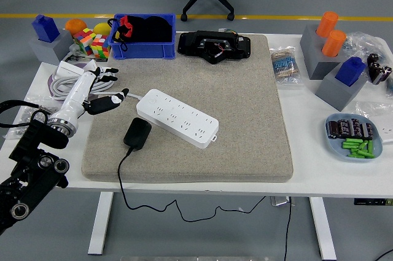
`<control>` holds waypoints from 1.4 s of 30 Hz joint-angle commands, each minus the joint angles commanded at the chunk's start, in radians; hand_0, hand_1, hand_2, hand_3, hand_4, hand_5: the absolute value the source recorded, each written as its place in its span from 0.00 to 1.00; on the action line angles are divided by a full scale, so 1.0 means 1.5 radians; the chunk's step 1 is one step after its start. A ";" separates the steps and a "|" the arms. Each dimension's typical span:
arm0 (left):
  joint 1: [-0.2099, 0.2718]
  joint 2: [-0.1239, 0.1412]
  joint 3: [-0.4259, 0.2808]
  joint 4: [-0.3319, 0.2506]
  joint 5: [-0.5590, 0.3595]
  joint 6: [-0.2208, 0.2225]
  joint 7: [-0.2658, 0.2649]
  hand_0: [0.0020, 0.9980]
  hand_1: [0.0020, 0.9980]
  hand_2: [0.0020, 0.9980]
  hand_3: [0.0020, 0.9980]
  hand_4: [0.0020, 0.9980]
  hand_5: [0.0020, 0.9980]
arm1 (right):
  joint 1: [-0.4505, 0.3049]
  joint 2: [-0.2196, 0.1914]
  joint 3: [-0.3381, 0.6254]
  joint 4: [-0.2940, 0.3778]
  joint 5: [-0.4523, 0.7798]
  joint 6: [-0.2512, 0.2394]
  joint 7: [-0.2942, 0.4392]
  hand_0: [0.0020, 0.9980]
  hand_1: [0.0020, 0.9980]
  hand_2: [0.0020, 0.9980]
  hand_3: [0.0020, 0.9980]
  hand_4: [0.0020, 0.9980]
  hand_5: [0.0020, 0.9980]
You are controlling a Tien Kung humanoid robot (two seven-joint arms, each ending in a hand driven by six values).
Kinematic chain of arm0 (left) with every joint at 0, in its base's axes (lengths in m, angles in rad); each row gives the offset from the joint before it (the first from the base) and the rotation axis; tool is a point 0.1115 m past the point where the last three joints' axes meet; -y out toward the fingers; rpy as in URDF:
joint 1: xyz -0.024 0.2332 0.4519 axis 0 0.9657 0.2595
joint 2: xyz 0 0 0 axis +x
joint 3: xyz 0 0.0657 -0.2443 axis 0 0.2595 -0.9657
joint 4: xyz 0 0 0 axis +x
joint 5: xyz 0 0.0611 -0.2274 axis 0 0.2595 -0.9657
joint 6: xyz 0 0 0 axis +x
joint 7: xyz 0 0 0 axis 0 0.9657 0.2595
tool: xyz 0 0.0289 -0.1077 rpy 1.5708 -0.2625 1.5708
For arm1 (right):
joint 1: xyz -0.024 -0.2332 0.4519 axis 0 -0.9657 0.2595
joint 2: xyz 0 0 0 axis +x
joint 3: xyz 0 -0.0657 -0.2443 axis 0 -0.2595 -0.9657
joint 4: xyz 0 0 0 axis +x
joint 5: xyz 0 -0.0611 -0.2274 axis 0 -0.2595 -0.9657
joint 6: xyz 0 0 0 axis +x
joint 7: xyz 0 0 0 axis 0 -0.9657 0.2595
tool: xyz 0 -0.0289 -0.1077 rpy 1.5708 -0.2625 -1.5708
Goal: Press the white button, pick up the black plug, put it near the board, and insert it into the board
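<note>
Only the left hand (pixel 98 92) shows, fingers (pixel 109 102) spread beside the board (pixel 177 118)

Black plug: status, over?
Left robot hand open, hovering at mat's left edge, holding nothing; right out of view. Black plug lies on mat beside white power strip, not inserted. Path clear.

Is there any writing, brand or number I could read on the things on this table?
None can be read.
Power strip: no legible marking.
Black plug: no label shows.
Packets right of the mat: print too small and blurred.
Blue bin: plain.
</note>
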 joint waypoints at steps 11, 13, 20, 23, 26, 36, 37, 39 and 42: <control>-0.080 0.012 0.077 0.022 -0.019 0.002 0.003 0.03 0.00 0.08 0.64 0.75 0.33 | 0.000 0.000 -0.004 -0.001 0.004 0.001 -0.001 0.64 0.64 0.62 0.61 0.68 0.46; -0.095 0.013 0.090 0.030 -0.021 0.000 0.003 0.03 0.00 0.08 0.64 0.75 0.33 | 0.001 0.000 -0.004 -0.001 0.004 0.001 -0.001 0.64 0.64 0.62 0.61 0.68 0.46; -0.150 0.015 0.141 0.062 -0.023 -0.052 0.034 0.00 0.00 0.02 0.59 0.66 0.07 | 0.002 -0.002 -0.005 -0.001 0.007 0.000 -0.001 0.64 0.64 0.62 0.61 0.68 0.46; -0.170 0.016 0.164 0.075 -0.024 -0.068 0.052 0.00 0.00 0.00 0.56 0.37 0.00 | 0.002 -0.002 -0.006 -0.001 0.007 0.001 -0.001 0.64 0.64 0.62 0.60 0.68 0.46; -0.188 0.018 0.189 0.090 -0.029 -0.085 0.070 0.00 0.00 0.00 0.56 0.37 0.00 | 0.001 -0.002 -0.006 -0.002 0.008 0.001 -0.001 0.64 0.64 0.62 0.60 0.68 0.46; -0.234 0.007 0.266 0.139 -0.050 -0.108 0.105 0.00 0.00 0.00 0.56 0.21 0.00 | 0.001 -0.002 -0.007 -0.002 0.010 0.001 -0.001 0.64 0.64 0.62 0.60 0.68 0.46; -0.236 0.006 0.271 0.141 -0.051 -0.109 0.106 0.00 0.00 0.00 0.56 0.21 0.00 | 0.001 -0.003 -0.008 -0.002 0.010 0.001 -0.001 0.64 0.64 0.62 0.60 0.68 0.46; -0.241 0.002 0.278 0.147 -0.055 -0.109 0.105 0.00 0.00 0.00 0.56 0.16 0.00 | 0.002 -0.003 -0.009 -0.002 0.010 0.001 -0.001 0.64 0.64 0.62 0.60 0.68 0.46; -0.245 -0.001 0.287 0.154 -0.059 -0.108 0.104 0.00 0.00 0.00 0.56 0.16 0.00 | 0.002 -0.004 -0.011 -0.002 0.010 0.001 -0.001 0.64 0.64 0.62 0.60 0.68 0.46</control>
